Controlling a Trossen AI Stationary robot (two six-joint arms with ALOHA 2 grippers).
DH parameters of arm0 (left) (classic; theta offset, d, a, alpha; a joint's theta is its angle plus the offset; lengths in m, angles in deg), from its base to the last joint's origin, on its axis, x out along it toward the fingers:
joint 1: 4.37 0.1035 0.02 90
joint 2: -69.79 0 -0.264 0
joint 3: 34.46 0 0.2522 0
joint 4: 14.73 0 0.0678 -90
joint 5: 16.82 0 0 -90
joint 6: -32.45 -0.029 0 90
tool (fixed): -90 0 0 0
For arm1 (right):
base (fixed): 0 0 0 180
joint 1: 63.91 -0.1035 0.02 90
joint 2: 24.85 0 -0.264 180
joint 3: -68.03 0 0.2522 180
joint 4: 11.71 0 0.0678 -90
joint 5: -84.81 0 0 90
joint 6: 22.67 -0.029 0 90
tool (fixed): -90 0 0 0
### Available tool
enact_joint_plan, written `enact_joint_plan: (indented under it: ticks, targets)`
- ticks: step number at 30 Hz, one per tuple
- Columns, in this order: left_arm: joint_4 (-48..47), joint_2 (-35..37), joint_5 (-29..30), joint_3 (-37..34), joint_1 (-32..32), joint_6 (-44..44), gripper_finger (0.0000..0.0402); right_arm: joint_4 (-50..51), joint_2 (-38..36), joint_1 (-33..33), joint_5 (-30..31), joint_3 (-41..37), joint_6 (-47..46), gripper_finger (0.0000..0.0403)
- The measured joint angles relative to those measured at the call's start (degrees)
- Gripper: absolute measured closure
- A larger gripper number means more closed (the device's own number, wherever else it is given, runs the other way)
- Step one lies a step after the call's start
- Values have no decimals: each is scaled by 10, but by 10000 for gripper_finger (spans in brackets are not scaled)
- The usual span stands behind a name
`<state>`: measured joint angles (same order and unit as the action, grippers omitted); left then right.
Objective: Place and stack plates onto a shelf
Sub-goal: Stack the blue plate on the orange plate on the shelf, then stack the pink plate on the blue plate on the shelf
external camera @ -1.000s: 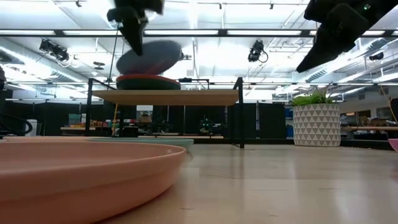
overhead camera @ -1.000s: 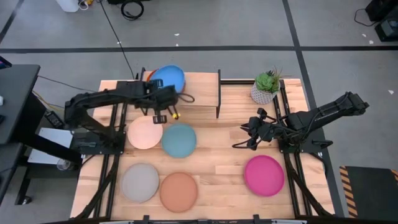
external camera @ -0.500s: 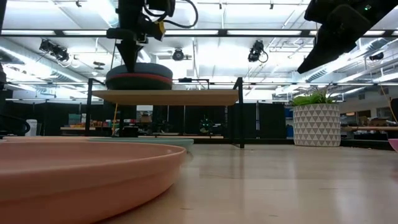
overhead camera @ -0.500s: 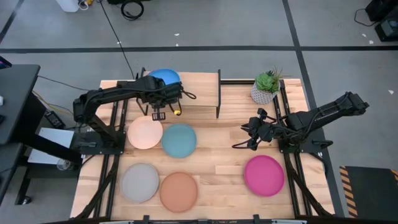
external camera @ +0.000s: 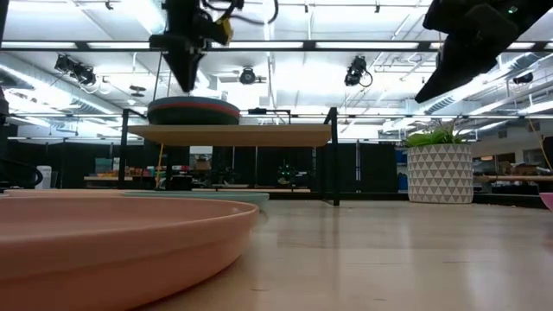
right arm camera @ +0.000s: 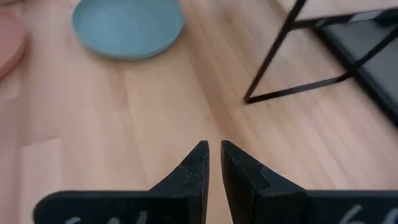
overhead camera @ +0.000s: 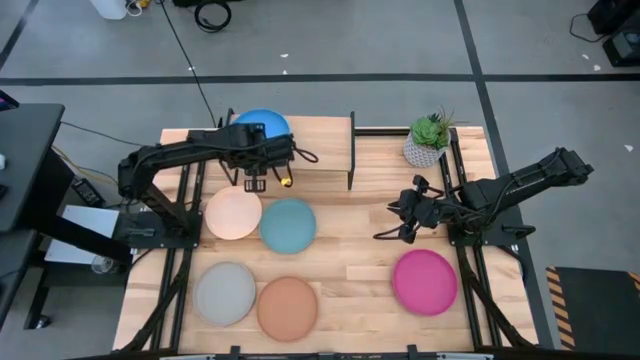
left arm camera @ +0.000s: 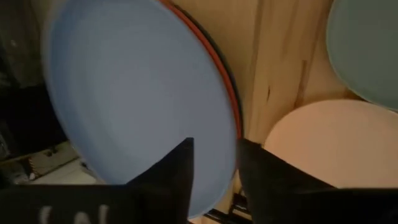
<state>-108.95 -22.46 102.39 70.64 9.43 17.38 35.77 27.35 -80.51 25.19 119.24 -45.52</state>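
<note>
Five plates (overhead camera: 288, 308) off the shelf (overhead camera: 320, 150)

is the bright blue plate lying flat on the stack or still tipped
Flat. In the low view the bright blue plate sits level on the stack atop the shelf, with the left gripper just above it, fingers parted around nothing.

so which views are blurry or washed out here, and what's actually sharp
Low view: the salmon-orange plate up close is soft, and ceiling lights glare behind the shelf. Left wrist view: dim, the bright blue plate blurred. Right wrist view: the fingers crisp, the light blue plate soft. High view: evenly lit.
</note>
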Motion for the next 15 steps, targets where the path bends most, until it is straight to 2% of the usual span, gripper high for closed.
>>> enact_joint_plan:
  ticks: [3, 8, 11, 15]
  targets:
    - [0, 0, -15, 49, -18, -2, 249, 22, 2, 4, -86, 0, -1, 353]
    - [82, 2, -149, 108, -69, 35, 244, 33, 43, 5, -211, -2, -21, 349]
    - [129, 2, -191, 99, -104, 57, 250, 29, 76, -4, -250, -12, -21, 338]
    - [178, 1, -193, 29, -158, 51, 257, 29, 111, -18, -256, -28, -27, 307]
